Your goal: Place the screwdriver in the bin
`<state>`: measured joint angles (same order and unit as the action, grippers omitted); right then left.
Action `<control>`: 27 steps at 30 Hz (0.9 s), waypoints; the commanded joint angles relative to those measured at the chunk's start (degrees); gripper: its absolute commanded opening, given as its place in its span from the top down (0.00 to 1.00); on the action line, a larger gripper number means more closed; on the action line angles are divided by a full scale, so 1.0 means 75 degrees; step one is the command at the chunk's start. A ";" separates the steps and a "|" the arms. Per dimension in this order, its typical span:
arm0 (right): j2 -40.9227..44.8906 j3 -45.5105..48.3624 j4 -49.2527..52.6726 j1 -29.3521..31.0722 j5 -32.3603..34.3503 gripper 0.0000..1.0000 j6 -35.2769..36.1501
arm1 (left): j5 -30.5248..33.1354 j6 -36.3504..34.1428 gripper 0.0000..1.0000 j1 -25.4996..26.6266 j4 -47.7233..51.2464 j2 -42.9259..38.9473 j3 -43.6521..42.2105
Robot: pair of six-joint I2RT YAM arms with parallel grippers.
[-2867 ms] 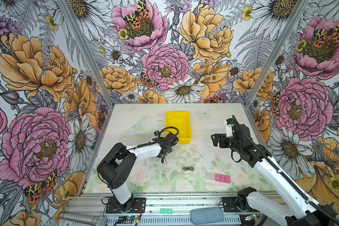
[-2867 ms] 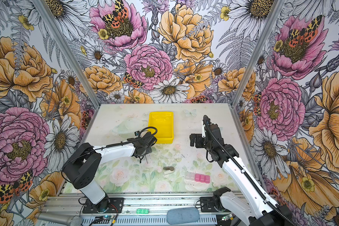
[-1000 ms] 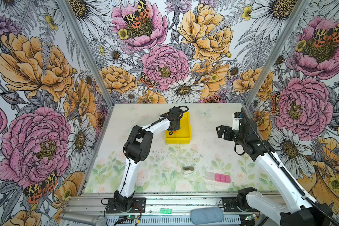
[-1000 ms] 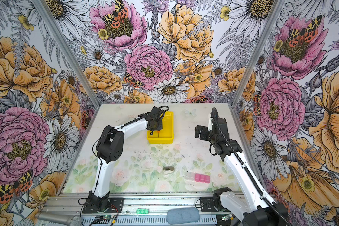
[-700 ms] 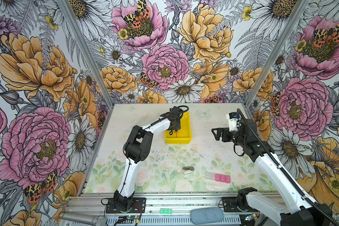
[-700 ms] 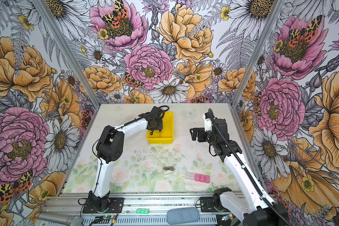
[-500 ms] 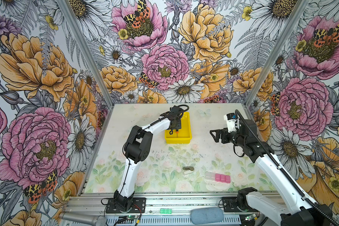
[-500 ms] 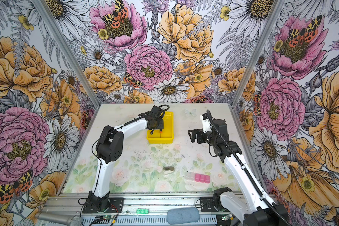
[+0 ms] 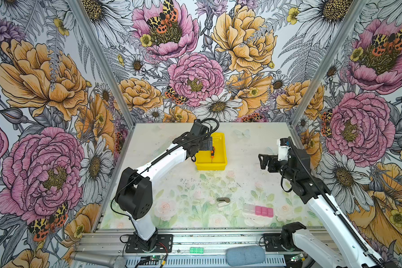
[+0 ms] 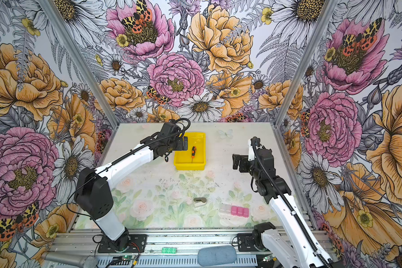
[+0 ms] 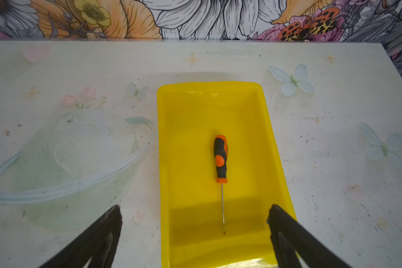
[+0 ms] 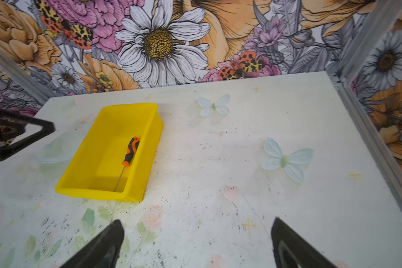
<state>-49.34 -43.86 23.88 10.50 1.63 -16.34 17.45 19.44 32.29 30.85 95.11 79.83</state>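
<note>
1. In both top views, a shallow rectangular bright yellow plastic bin (image 10: 199, 139) stands at upper centre of the frame on the pale floral tabletop (image 10: 149, 185). Inside it lies a small screwdriver with an orange-and-black handle and thin grey shaft (image 10: 193, 152).
2. In a top view the whole screwdriver shows; in a top view the left arm's wrist covers one side of the bin (image 9: 219, 148) and part of the screwdriver (image 9: 212, 152).
3. The left wrist view shows the full shaft. The screwdriver (image 11: 220, 162) lies flat and lengthwise on the bin floor (image 11: 190, 150), clear of both long walls, with its tip near a short wall but apart from it.
4. The left gripper (image 11: 194, 208) has its fingers spread wide and grips nothing. One finger is over the tabletop outside the bin, the other over a long rim.
5. The right wrist view shows the bin's outer wall (image 12: 98, 193). The right gripper (image 12: 198, 222) also stands wide apart and empty, above bare tabletop.
6. Only the top views show a small grey-and-white metal clip (image 10: 200, 200) and a row of pink and clear small boxes (image 10: 234, 210). Both lie at lower centre-right, well apart from the bin.
7. Open tabletop separates the bin from the right gripper (image 10: 237, 161) at centre-right.
</note>
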 commanded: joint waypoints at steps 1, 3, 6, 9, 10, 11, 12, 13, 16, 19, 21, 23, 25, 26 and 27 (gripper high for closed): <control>0.0345 0.0735 -0.0801 -0.0157 0.1471 0.00 -0.0291 | 0.1619 -0.0116 0.01 -0.0323 -0.0351 -0.0766 -0.1045; 0.0589 0.1203 -0.1429 -0.0182 0.1330 0.01 0.0125 | 0.2259 -0.0112 0.01 -0.0593 -0.0416 -0.1247 -0.1657; 0.0742 0.1768 -0.2129 -0.0193 0.2467 0.01 0.0364 | 0.2580 -0.0212 0.01 -0.1172 -0.0797 -0.1879 -0.2649; 0.0537 0.2076 -0.2762 -0.0302 0.3049 0.01 0.0722 | 0.2534 -0.0413 0.01 -0.1768 -0.1820 -0.2643 -0.3847; 0.0365 0.2136 -0.3008 -0.0345 0.2983 0.01 0.0912 | 0.2378 -0.0644 0.02 -0.1913 -0.2482 -0.2995 -0.4369; 0.0157 0.2181 -0.3219 -0.0362 0.2938 0.01 0.1054 | 0.2171 -0.0967 0.01 -0.2017 -0.3231 -0.3353 -0.4910; -0.0083 0.2260 -0.3515 -0.0388 0.2933 0.00 0.1214 | 0.2007 -0.1515 0.01 -0.2071 -0.4275 -0.3745 -0.5666; -0.0343 0.2349 -0.3859 -0.0425 0.2919 0.01 0.1308 | 0.1822 -0.2048 0.01 -0.2129 -0.5279 -0.4108 -0.6366; -0.1104 0.2675 -0.5066 -0.0566 0.2543 0.01 0.1550 | 0.1202 -0.2532 0.01 -0.2593 -0.6787 -0.4746 -0.7526; -0.1977 0.2787 -0.6042 -0.0693 0.2319 0.01 0.1739 | 0.0745 -0.2743 0.01 -0.2997 -0.7012 -0.4784 -0.7794; -0.2484 0.2810 -0.6600 -0.0840 0.2186 0.00 0.1762 | 0.0537 -0.2860 0.01 -0.3152 -0.7428 -0.4597 -0.7931; -0.2886 0.2794 -0.7116 -0.0984 0.1994 0.00 0.1764 | 0.0293 -0.2841 0.01 -0.3308 -0.7941 -0.4280 -0.8013; -0.3281 0.2705 -0.7556 -0.1119 0.1797 0.01 0.1733 | 0.0182 -0.2860 0.01 -0.3366 -0.8576 -0.3753 -0.8024; -0.3449 0.2636 -0.7655 -0.1184 0.1742 0.01 0.1708 | 0.0153 -0.2878 0.01 -0.3368 -0.8867 -0.3460 -0.8016; -0.3659 0.2550 -0.7784 -0.1239 0.1682 0.00 0.1666 | 0.0097 -0.2907 0.01 -0.3380 -0.9197 -0.3084 -0.7994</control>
<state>-74.17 -22.76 -25.82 2.15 16.88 -4.38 21.93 -0.45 7.57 -27.88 67.57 20.56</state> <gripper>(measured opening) 0.995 0.986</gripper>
